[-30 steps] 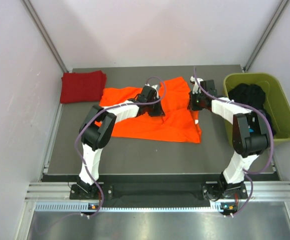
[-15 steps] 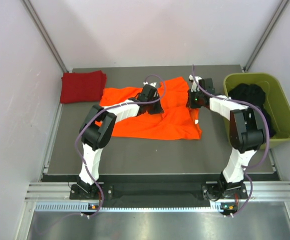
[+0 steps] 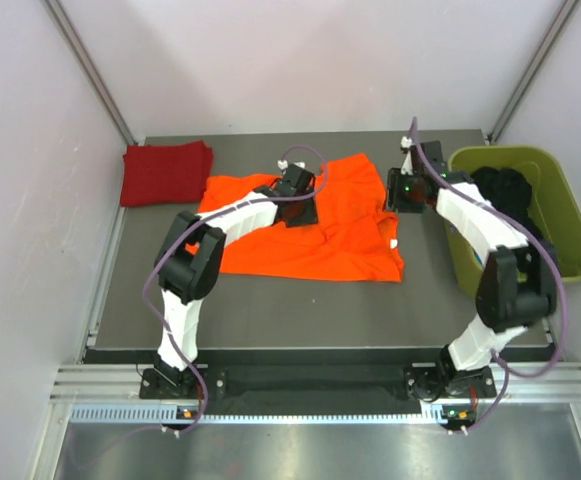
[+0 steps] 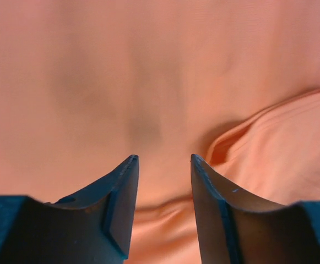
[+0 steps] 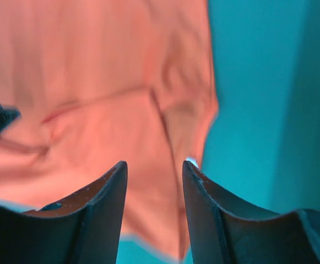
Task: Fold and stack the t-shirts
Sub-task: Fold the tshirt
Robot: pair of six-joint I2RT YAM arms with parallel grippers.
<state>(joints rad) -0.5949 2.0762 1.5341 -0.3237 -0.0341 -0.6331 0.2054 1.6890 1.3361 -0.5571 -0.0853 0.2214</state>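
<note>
The orange t-shirt [image 3: 310, 245] lies spread on the dark table, partly folded, with creases near its top edge. The dark red t-shirt [image 3: 166, 172] sits folded at the far left corner. My left gripper [image 3: 300, 208] hovers over the upper middle of the orange shirt. In the left wrist view it [image 4: 164, 159] is open, with only orange fabric [image 4: 148, 82] below it. My right gripper [image 3: 398, 203] is above the shirt's upper right edge. It [image 5: 153, 165] is open too, and the orange shirt [image 5: 104, 82] lies below it beside bare table [image 5: 259, 110].
An olive-green tub [image 3: 500, 156] holding dark clothes [image 3: 508, 192] stands at the right edge, close to the right arm. White walls enclose the table on three sides. The table's front strip [image 3: 300, 310] lies between the shirt and the arm bases.
Both grippers have gone from shut to open and let go of the orange shirt. The right arm has swung up and towards the tub; the left one has moved a little to the left.
</note>
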